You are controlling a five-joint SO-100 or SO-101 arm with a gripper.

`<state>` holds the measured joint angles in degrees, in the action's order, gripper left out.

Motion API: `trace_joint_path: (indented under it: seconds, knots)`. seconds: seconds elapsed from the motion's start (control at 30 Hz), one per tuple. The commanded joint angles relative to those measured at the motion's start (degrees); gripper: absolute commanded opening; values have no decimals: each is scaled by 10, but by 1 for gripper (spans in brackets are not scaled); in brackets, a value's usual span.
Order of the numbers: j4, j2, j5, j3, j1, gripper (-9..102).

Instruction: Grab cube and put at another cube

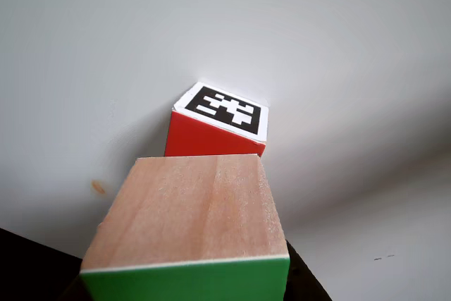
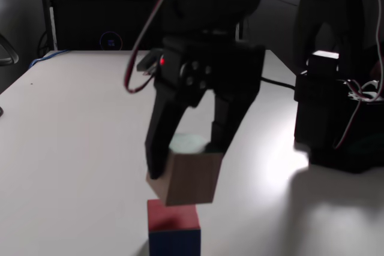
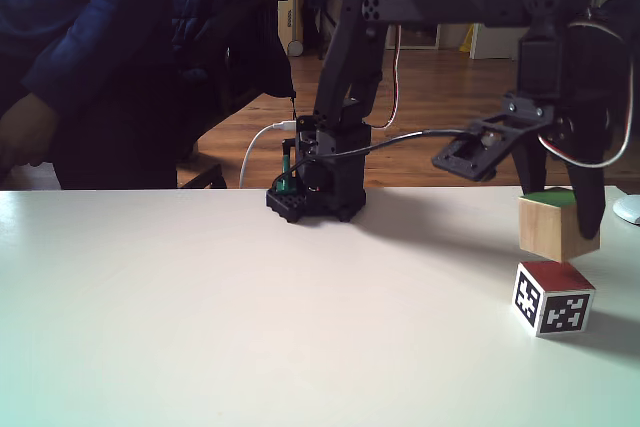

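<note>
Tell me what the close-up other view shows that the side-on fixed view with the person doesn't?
Close-up alone: the wooden cube's grain and a small orange speck on the table. Side view alone: the arm's base, a person's sleeve, and the gripper holding the wooden cube just above the red cube. Both: the two cubes, the marker pattern, the white table.

My wooden cube (image 1: 187, 209) hides the near part of the red cube (image 1: 211, 137) in the other view and is itself cut off by the bottom edge, while in a fixed view the red cube (image 2: 174, 229) runs off the bottom edge.
</note>
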<state>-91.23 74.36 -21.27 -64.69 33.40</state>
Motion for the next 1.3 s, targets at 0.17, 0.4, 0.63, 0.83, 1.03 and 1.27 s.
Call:
trace_joint_path:
  seconds: [0.17, 0.4, 0.63, 0.83, 1.03, 1.27]
  knots:
    - [-12, -43, -2, 72, -3, 23]
    - [-40, -99, -11, 130, -3, 26]
    - [-48, -121, -11, 154, -3, 28]
    - [-96, -164, -14, 218, -2, 38]
    - [-121, -192, -29, 258, -4, 42]
    - [-122, -145, -28, 267, -11, 42]
